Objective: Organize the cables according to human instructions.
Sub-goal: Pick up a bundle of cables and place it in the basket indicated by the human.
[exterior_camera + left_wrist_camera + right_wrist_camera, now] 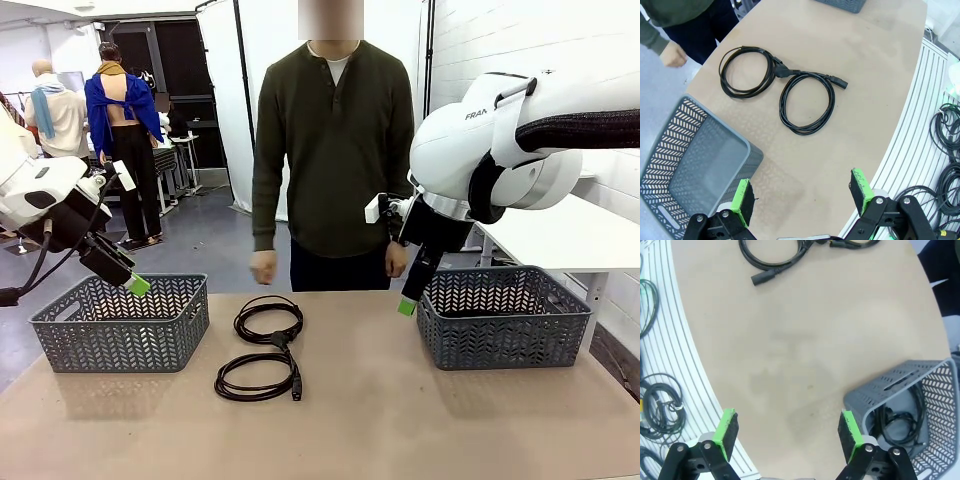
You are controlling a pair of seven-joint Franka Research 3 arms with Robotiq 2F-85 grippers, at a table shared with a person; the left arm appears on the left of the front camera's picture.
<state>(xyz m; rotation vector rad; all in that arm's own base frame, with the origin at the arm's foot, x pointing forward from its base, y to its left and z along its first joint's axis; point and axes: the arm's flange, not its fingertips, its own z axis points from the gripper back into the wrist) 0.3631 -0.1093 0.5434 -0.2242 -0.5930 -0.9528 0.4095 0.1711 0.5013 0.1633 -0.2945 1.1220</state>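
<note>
Evidently the sorting was only partly done. Two of the cables lay in the middle of the table [420, 430], between the baskets. The far coil [724, 76] and the near coil [806, 131] sat one behind the other, their plug ends meeting where the loops touched. Out there either arm could reach them, which I took to be the reason for the spot. Another black cord [897, 415] was curled on the floor of the right basket [500, 335], so that one looked dealt with. What I could see of the left basket [120, 335] held nothing.

The left gripper [801, 194] hung above the near corner of the left basket with its jaws spread wide and nothing between the green pads. It was tilted toward the two coils. The right gripper [787, 432] was just as wide and just as empty, poised over the near left corner of the right basket.

The person [335, 150] stood at the far edge with both hands low by the table's rim, pointing at nothing that I could make out. My guess was that both arms were held back and ready because the next coil's basket had not been indicated yet.
</note>
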